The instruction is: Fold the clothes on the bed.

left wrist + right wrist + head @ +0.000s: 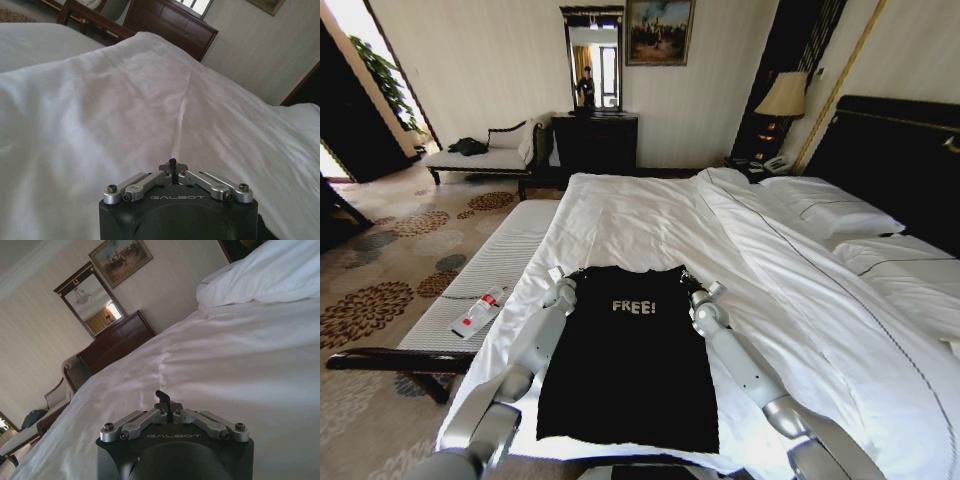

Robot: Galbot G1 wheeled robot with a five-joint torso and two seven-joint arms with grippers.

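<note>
The clothes, a black T-shirt [630, 370] with white "FREE!" lettering, lie flat on the white bed [650, 220], narrowed to a long rectangle. My left gripper [560, 276] sits at the shirt's far left corner and my right gripper [687, 281] at its far right corner. Both corners rise slightly into the fingers. In the left wrist view the left gripper [172, 165] has its fingers pressed together over the white duvet [150, 100]. In the right wrist view the right gripper [161, 397] is shut the same way, above the duvet [225, 355].
A padded bench [495, 265] runs along the bed's left side with a small red-and-white bottle [480, 312] on it. Pillows [830, 205] and a dark headboard [900, 150] lie to the right. A chaise [485, 155], a dresser [595, 140] and a lamp [782, 95] stand far off.
</note>
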